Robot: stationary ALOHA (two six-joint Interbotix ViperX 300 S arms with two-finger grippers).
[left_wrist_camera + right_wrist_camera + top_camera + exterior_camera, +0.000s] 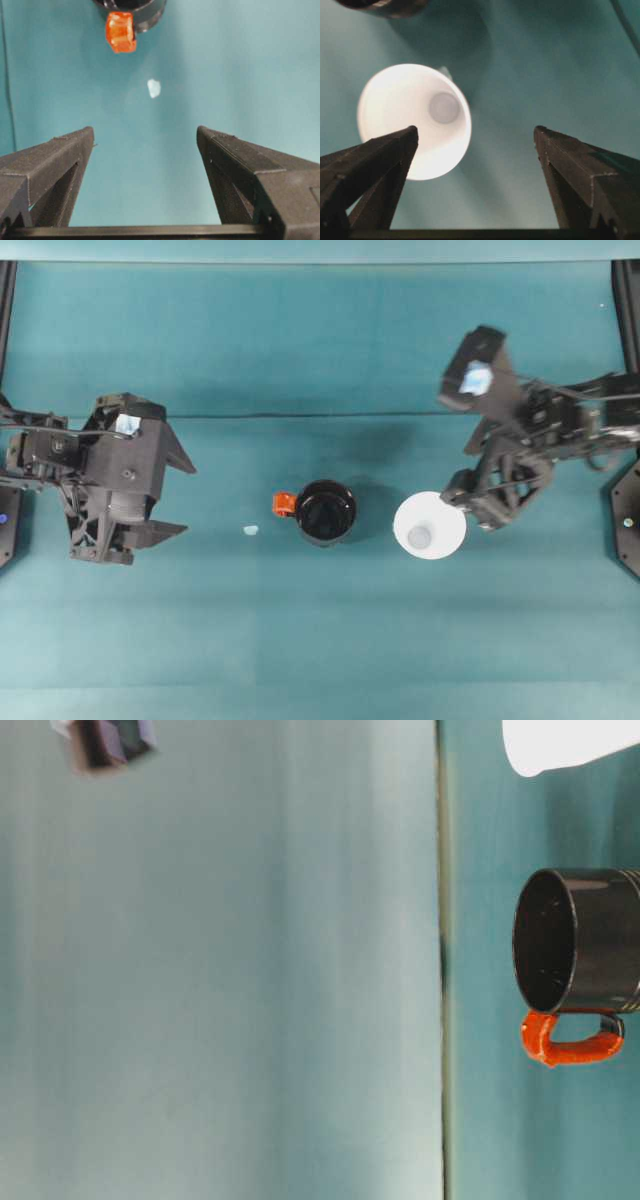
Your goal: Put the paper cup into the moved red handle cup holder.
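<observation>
The white paper cup stands upright on the teal table, its mouth up, right of the red handle cup holder. The holder is glossy black, with its red-orange handle pointing left. My right gripper hovers open just right of the cup and holds nothing. In the right wrist view the cup lies by the left finger, off-centre of the open gripper. My left gripper is open and empty, well left of the holder. The left wrist view has the handle far ahead of the gripper.
A small pale scrap lies on the table between the left gripper and the holder, and the left wrist view catches it too. The table-level view has the holder and the cup's edge side by side.
</observation>
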